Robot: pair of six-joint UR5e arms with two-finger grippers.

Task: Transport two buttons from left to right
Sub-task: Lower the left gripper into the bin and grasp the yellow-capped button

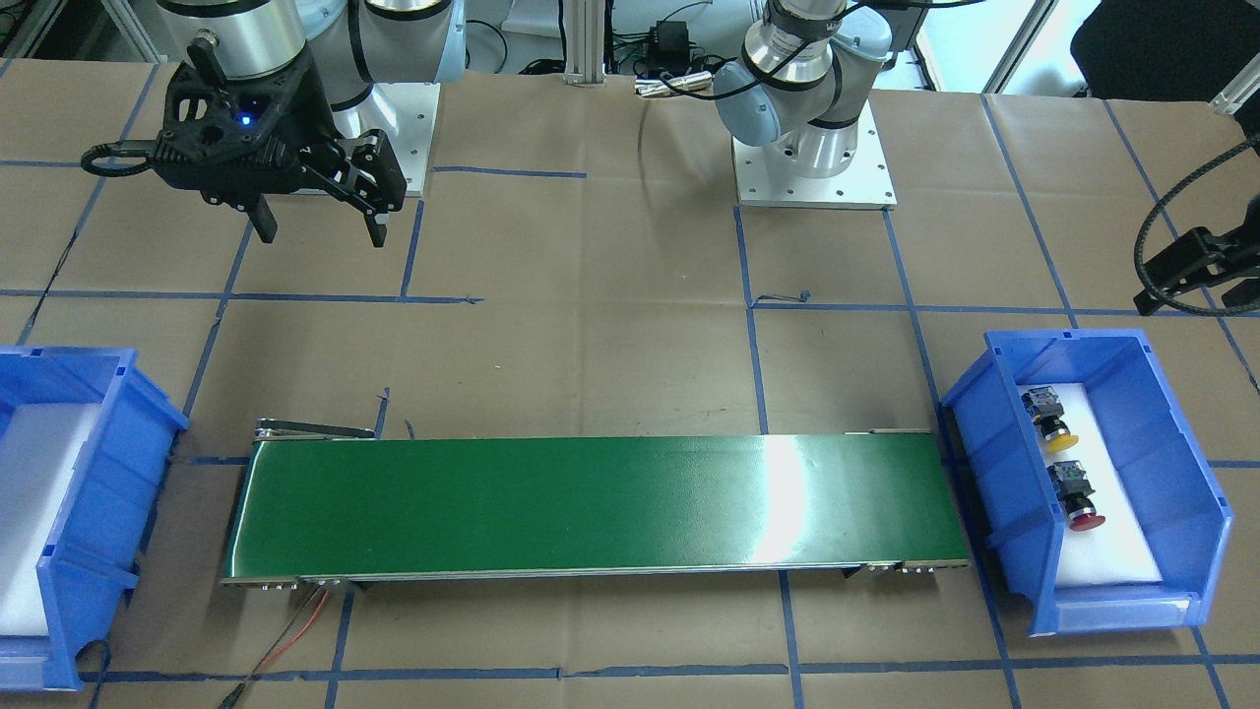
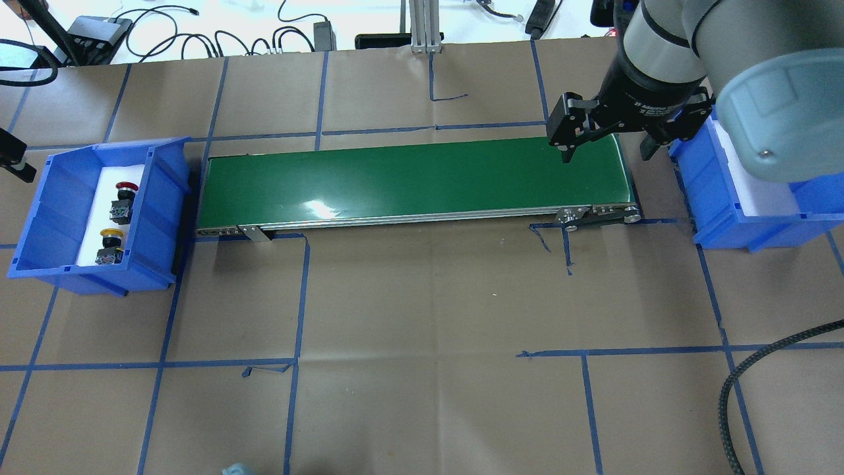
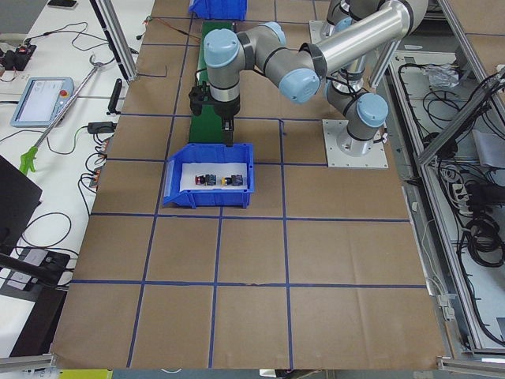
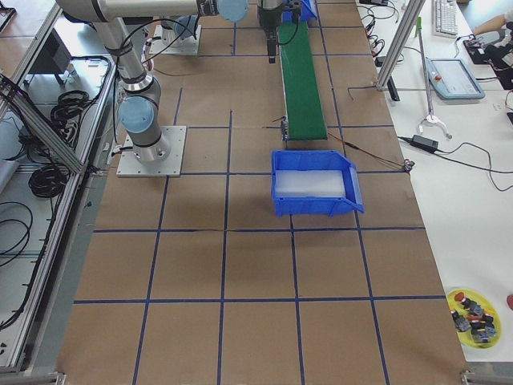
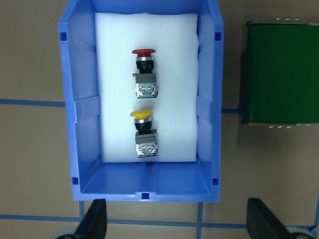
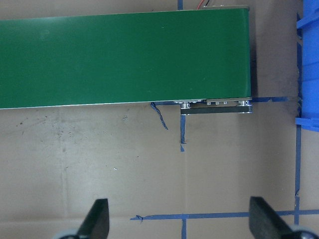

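Observation:
Two buttons lie side by side on white foam in the left blue bin: one with a red cap and one with a yellow cap. In the left wrist view the red button and the yellow button lie below my left gripper. That gripper is open and empty, high above the bin. My right gripper is open and empty above the brown paper beside the right end of the green conveyor belt. In the right wrist view the right gripper shows wide open over brown paper.
The right blue bin holds only white foam and stands just past the belt's right end. A black cable hangs at the lower right. The table is covered in brown paper with blue tape lines. A yellow plate of parts lies far off.

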